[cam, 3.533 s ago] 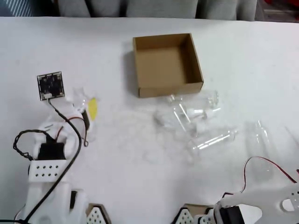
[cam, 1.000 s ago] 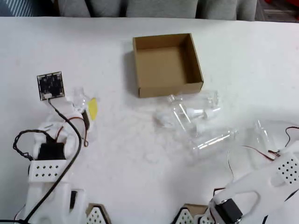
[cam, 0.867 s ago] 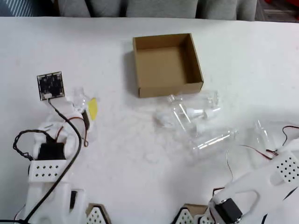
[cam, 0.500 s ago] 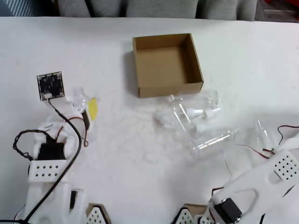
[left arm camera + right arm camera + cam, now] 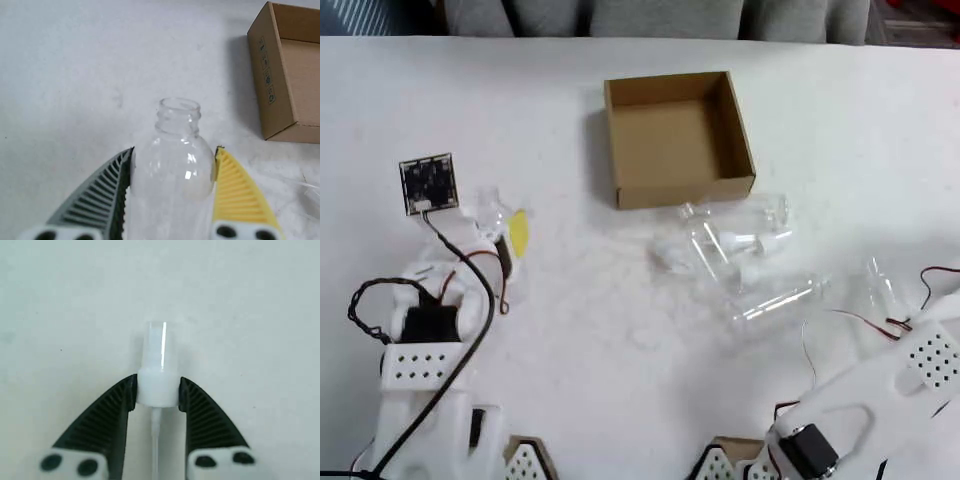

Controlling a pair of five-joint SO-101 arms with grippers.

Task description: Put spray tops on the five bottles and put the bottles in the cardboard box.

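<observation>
My left gripper (image 5: pixel 172 165) is shut on a clear uncapped bottle (image 5: pixel 172 172), its grey and yellow fingers pressing the shoulders below the open neck. In the high view that bottle (image 5: pixel 492 212) sits at the left of the table beside the yellow finger (image 5: pixel 518 232). My right gripper (image 5: pixel 156 385) is shut on a white spray top (image 5: pixel 159 372) with a clear cap, its thin tube running back between the black fingers. The right arm (image 5: pixel 910 365) is at the table's right edge. The cardboard box (image 5: pixel 677 137) stands open at the middle back. Several clear bottles and spray tops (image 5: pixel 735 250) lie in front of it.
A small black square board (image 5: pixel 427 183) on a cable lies at the left. Red and black wires (image 5: pixel 860 320) trail over the right arm. The box's corner (image 5: pixel 280 80) lies beyond the held bottle. White table surface spreads between the two arms.
The right arm has swung up toward the right edge of the table since the earliest frame and has shifted only slightly in the last second. The left arm has kept still.
</observation>
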